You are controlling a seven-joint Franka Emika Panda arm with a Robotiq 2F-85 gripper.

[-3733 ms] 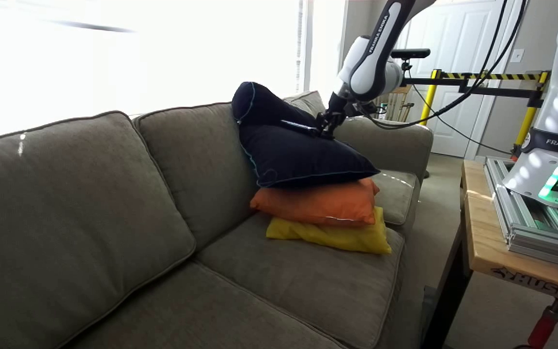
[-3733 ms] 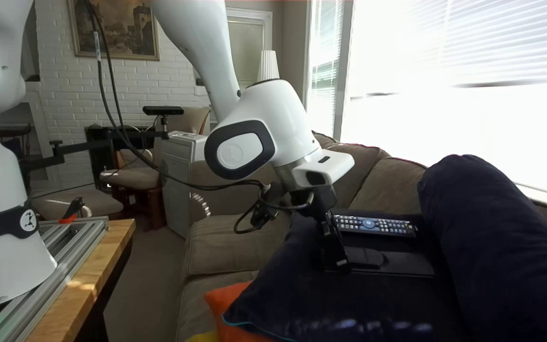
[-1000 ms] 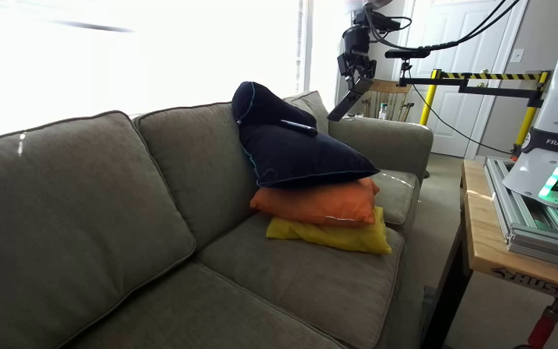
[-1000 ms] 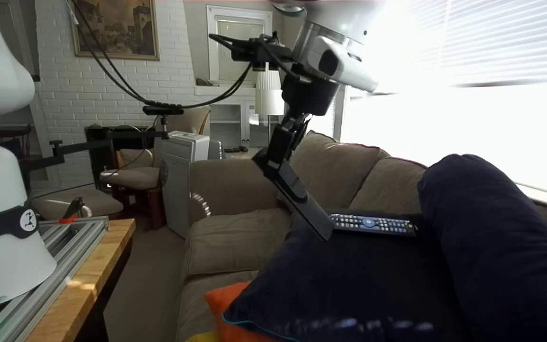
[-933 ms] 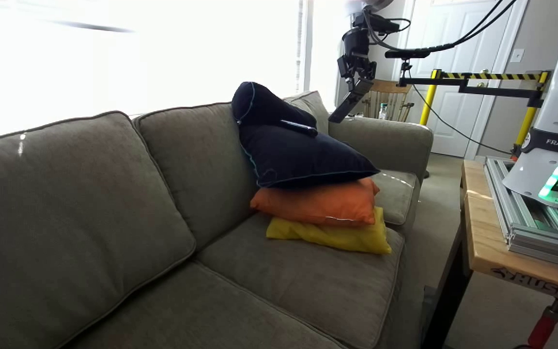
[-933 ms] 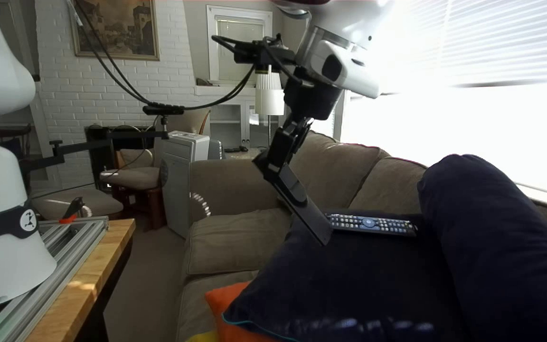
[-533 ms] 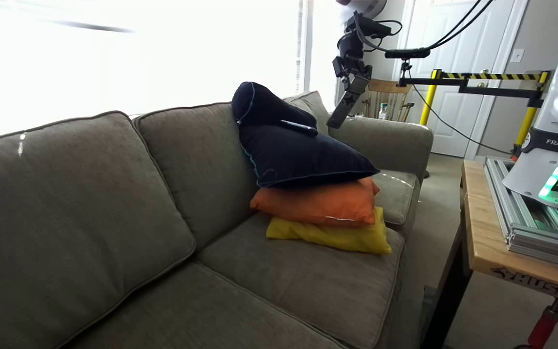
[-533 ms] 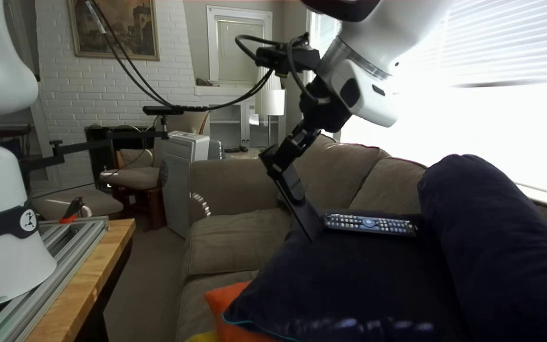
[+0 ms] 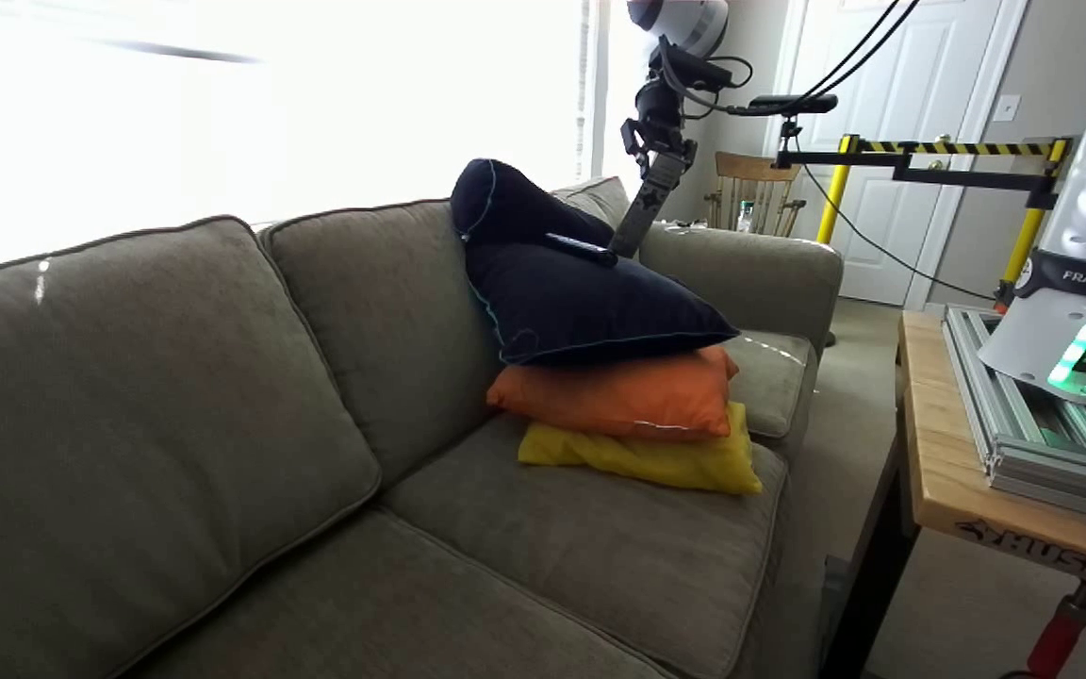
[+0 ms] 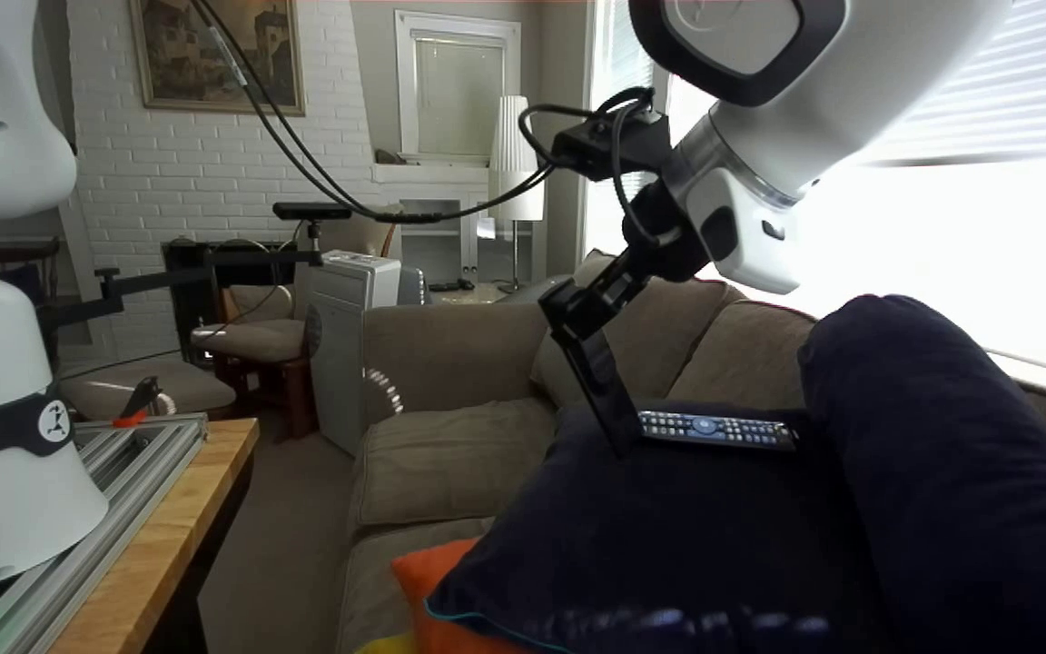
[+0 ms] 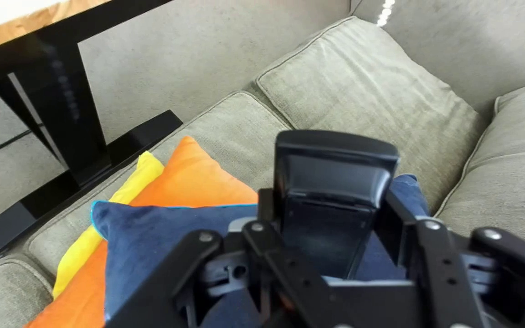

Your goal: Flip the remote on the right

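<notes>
While the fingers [image 11: 394,228] grip one remote [image 11: 333,196], another remote [image 10: 718,431] lies buttons-up.

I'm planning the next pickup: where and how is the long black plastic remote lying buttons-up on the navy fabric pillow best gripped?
Probably around the middle of that buttons-up remote, from above, closing across its narrow width: it lies flat, and one end sits close to the raised navy fabric. The black gripper must first release the slim dark plastic remote it holds.
</notes>
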